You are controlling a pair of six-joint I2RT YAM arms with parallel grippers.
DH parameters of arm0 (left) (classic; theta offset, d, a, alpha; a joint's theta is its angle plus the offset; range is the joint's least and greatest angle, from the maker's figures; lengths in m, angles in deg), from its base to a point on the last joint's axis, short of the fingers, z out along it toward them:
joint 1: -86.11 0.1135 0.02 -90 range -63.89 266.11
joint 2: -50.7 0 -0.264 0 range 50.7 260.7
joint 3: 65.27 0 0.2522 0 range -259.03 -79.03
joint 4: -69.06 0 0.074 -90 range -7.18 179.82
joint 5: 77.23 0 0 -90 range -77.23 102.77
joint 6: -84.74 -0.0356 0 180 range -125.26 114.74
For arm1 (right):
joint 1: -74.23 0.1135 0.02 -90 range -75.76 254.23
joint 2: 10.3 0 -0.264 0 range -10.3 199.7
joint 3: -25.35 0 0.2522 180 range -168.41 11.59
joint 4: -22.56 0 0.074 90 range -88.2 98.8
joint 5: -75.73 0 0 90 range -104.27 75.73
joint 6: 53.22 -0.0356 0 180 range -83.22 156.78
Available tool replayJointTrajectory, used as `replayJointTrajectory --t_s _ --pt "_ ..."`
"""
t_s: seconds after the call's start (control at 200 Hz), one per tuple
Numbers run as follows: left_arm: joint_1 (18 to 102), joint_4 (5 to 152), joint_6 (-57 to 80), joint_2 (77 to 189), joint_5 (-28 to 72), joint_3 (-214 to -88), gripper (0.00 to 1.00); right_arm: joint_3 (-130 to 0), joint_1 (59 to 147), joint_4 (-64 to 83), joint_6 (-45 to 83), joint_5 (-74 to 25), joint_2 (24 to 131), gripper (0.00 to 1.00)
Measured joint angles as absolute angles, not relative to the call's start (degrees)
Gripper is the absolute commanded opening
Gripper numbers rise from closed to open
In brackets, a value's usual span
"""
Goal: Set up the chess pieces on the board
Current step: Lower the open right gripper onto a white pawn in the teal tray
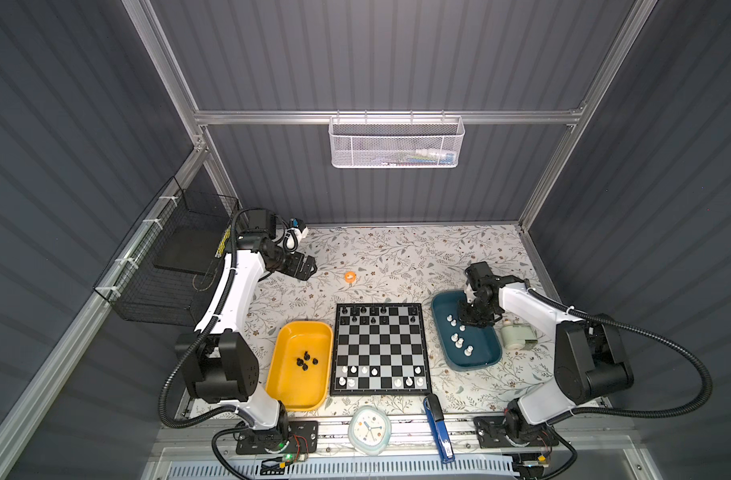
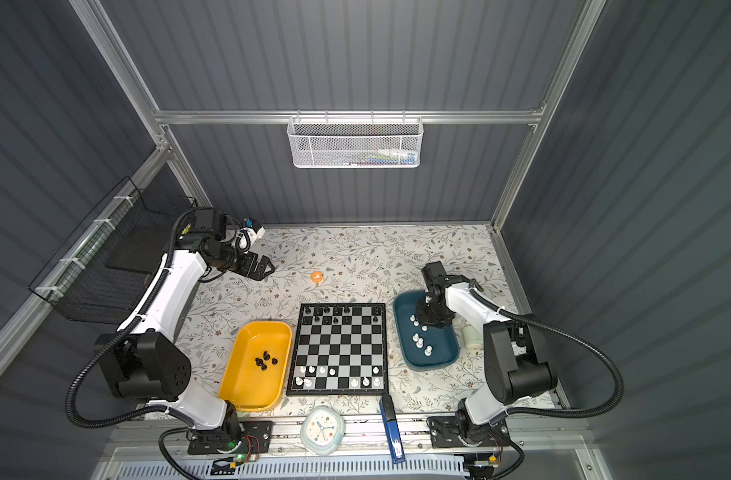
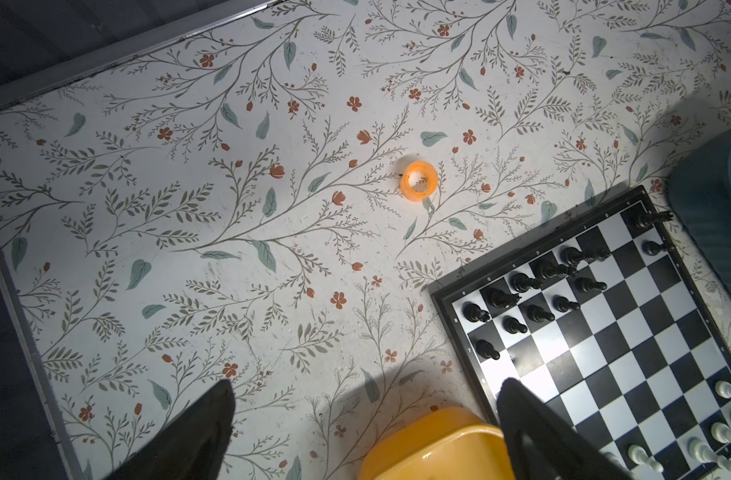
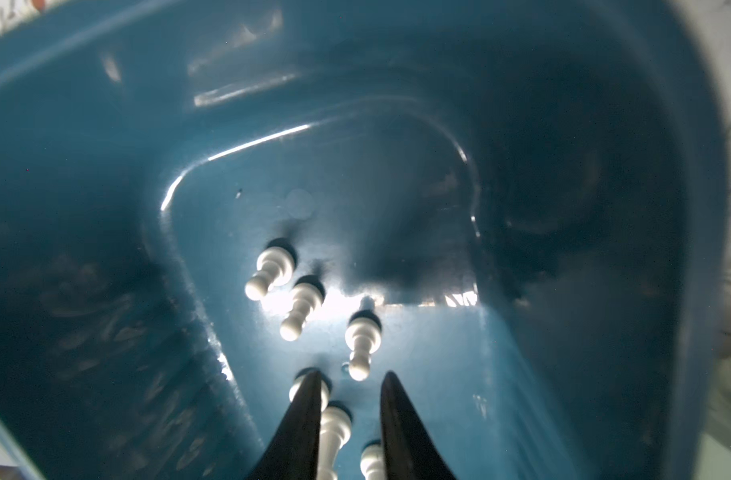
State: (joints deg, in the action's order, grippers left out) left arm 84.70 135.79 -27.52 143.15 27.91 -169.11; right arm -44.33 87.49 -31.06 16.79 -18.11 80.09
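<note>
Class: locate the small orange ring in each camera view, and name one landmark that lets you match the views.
In a top view: the orange ring lies on the floral table, beyond the board's far edge.
In a top view: the ring, same spot.
Left wrist: ring on the table, beside the board.
Right wrist: not in it.
Shared landmark: the teal tray, in every view.

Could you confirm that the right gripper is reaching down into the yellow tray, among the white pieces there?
Not quite: the tray is teal, not yellow. The right wrist view shows the right gripper low inside the teal tray, among the white pieces there; both top views agree.
</note>
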Motion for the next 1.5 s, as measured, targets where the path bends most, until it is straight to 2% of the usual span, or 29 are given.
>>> replayJointTrajectory --t_s 0.84,1.501 --pt "84.7 135.8 -27.5 143.1 29.4 -169.1 0.99 -44.5 87.5 -30.9 17.8 -17.4 84.4 0.23" --pt "84.7 135.8 -27.5 143.1 29.5 -169.1 1.00 -46.4 87.5 -31.4 18.8 -16.8 84.4 0.24"
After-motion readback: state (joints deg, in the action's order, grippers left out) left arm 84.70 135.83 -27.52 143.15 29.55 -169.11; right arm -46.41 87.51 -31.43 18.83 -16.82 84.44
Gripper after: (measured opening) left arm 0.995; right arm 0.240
